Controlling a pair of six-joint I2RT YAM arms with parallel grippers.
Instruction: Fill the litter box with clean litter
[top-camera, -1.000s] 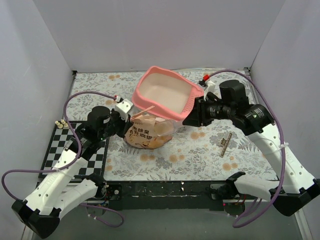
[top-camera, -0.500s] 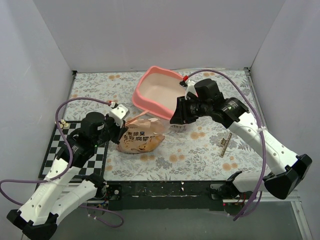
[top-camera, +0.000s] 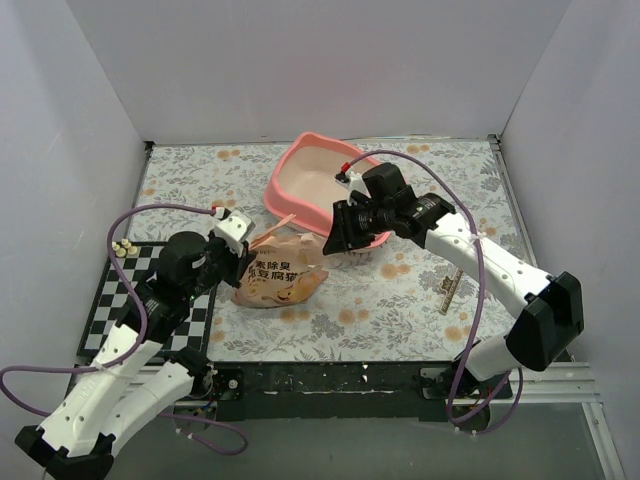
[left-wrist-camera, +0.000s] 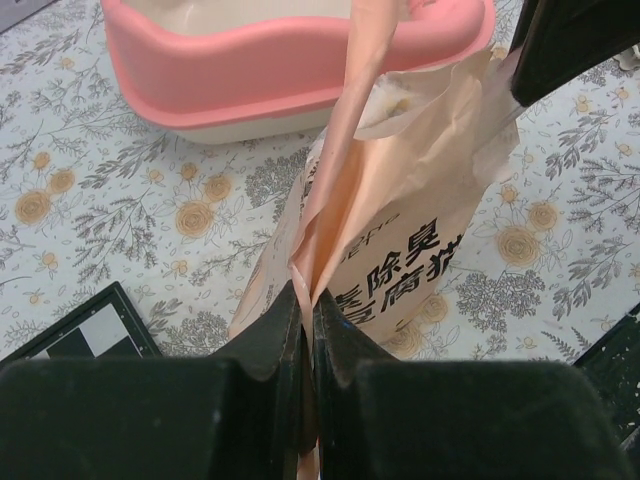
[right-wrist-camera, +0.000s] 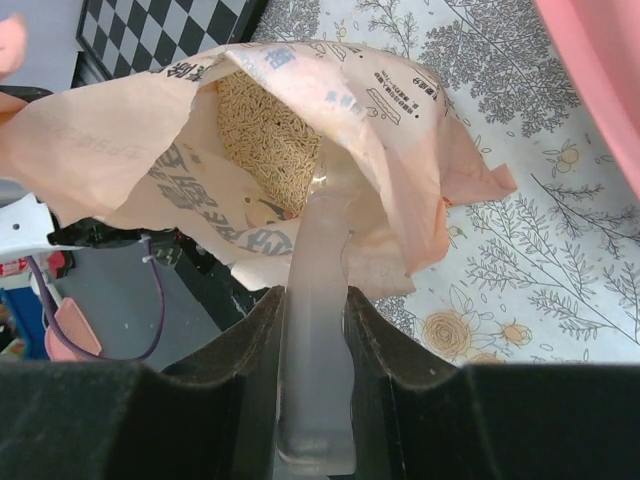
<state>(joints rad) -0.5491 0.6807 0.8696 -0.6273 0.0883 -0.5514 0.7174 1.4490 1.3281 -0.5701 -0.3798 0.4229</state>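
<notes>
Left gripper (left-wrist-camera: 305, 300) tight on one bag (left-wrist-camera: 400, 250), right gripper (right-wrist-camera: 313, 300) on one scoop (right-wrist-camera: 320, 230); one litter box (left-wrist-camera: 280, 70).

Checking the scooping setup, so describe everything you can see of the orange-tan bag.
The orange-tan bag looks like thin crinkled plastic printed with dark characters. It sits slumped on the floral table just in front of the litter box, its mouth gaping open onto clean litter inside. The left gripper is shut on its pulled-up top edge; a translucent handle, clamped in the right gripper, reaches into the mouth.

Tan bag (top-camera: 280, 280), scoop (right-wrist-camera: 318, 330), chkr mat (top-camera: 105, 300)
</notes>
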